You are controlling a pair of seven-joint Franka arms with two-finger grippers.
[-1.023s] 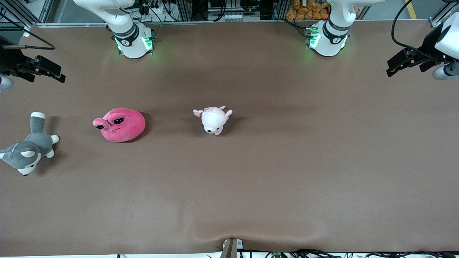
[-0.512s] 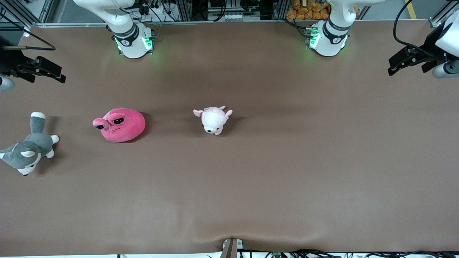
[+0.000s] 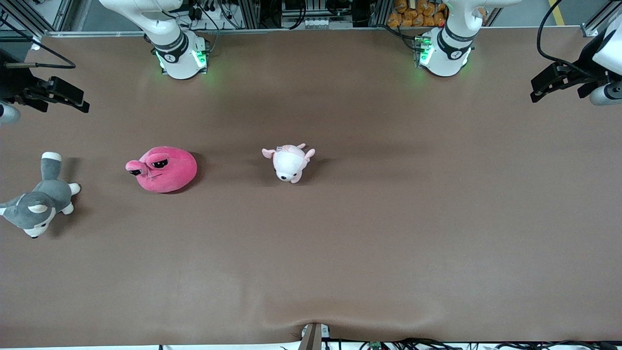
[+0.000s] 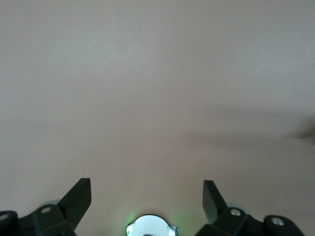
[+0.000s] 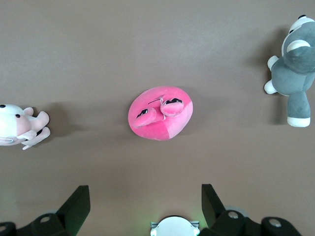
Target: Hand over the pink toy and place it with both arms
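Note:
The pink toy is a round hot-pink plush with sleepy black eyes, lying on the brown table toward the right arm's end. It also shows in the right wrist view, where the pink toy lies well clear of the open fingers. My right gripper hangs open and empty over bare table at the right arm's end. My left gripper hangs open and empty over bare table at the left arm's end.
A pale pink-and-white plush lies near the table's middle, beside the pink toy. A grey-and-white husky plush lies at the right arm's end, nearer the front camera. The arm bases stand along the table's back edge.
My left gripper has drawn slightly outward toward the left arm's end of the table. The right arm and the plushes have not moved.

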